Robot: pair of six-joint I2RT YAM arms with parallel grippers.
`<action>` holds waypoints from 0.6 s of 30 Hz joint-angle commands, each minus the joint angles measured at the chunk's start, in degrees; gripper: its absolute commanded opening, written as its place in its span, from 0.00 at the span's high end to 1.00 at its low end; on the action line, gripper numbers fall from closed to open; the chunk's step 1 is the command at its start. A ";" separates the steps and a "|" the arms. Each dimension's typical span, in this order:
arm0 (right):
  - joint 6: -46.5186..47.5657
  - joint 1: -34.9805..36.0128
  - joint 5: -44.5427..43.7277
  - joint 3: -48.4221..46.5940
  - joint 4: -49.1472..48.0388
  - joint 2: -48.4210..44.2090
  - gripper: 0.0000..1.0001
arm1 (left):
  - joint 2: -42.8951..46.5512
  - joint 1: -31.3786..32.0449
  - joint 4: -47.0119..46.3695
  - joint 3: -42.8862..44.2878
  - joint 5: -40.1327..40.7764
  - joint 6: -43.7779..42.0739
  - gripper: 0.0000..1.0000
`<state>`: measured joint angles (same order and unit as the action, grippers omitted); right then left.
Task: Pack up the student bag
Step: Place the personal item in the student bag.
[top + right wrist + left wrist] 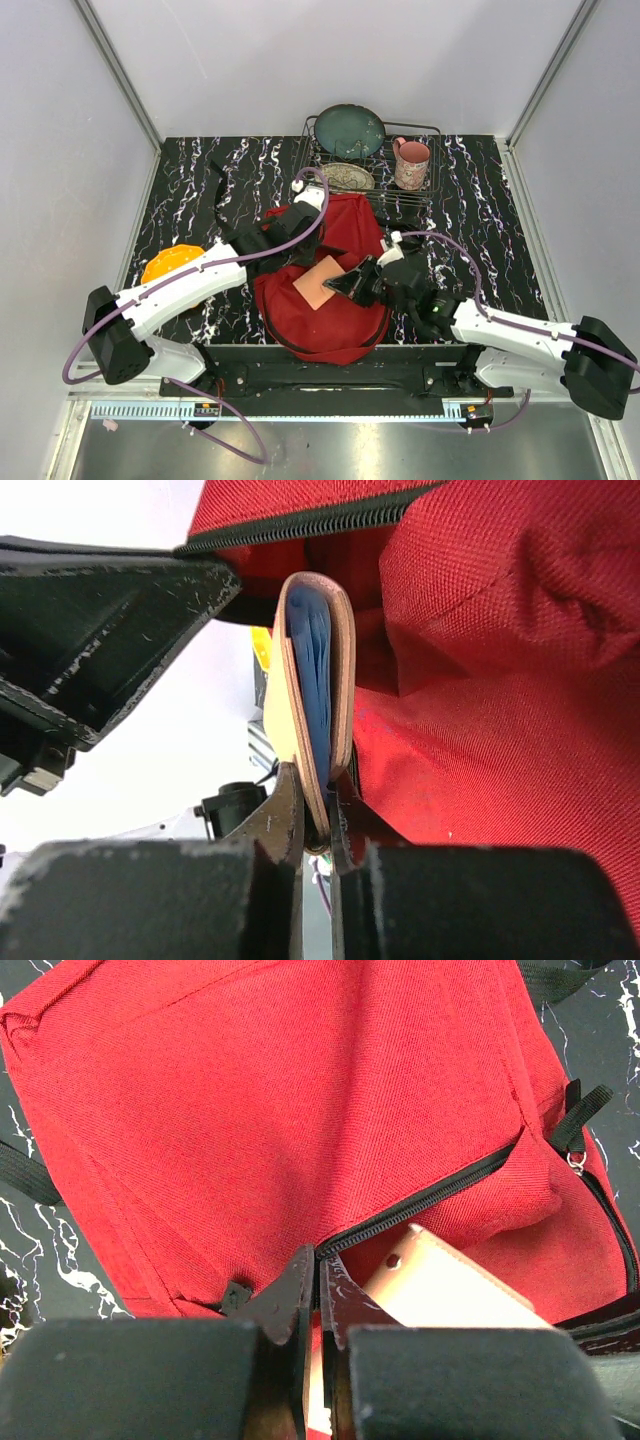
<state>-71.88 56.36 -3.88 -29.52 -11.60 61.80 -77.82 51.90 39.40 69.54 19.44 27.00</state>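
The student bag [340,325], a large red backpack with black zipper trim, lies near the table's front edge with its zipper [430,1198] open. My left gripper [320,1260] is shut on the zippered edge of the bag's opening and holds the fabric up. My right gripper [320,815] is shut on the lower end of a tan-covered notebook [318,670] with blue inside. The notebook [320,280] is tan face up at the bag's mouth, and its tan corner [440,1285] shows just under the zipper. In the top view my right gripper [350,285] sits at the notebook's right edge.
A wire dish rack [425,200] at the back holds a teal plate [349,130], a patterned plate [348,177] and a pink mug [411,163]. An orange object [172,262] lies at the left behind my left arm. A black strap [25,1172] trails from the bag.
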 commanded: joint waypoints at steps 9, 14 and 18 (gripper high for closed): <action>1.57 -3.35 -12.74 -3.09 5.62 -4.06 1.00 | 5.92 0.22 -1.78 2.09 -0.81 -0.29 1.00; 1.04 -6.61 -12.03 -4.32 5.09 -1.43 1.00 | 7.60 0.13 -3.10 0.86 -2.91 -0.28 1.00; -0.63 -7.40 -13.51 -4.23 3.51 -0.89 1.00 | 6.63 0.13 -3.54 0.77 -4.23 -0.38 1.00</action>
<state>-71.31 50.72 -11.53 -31.38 -5.78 60.64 -73.84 51.90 38.87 69.17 16.67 26.85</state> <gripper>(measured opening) 0.091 0.043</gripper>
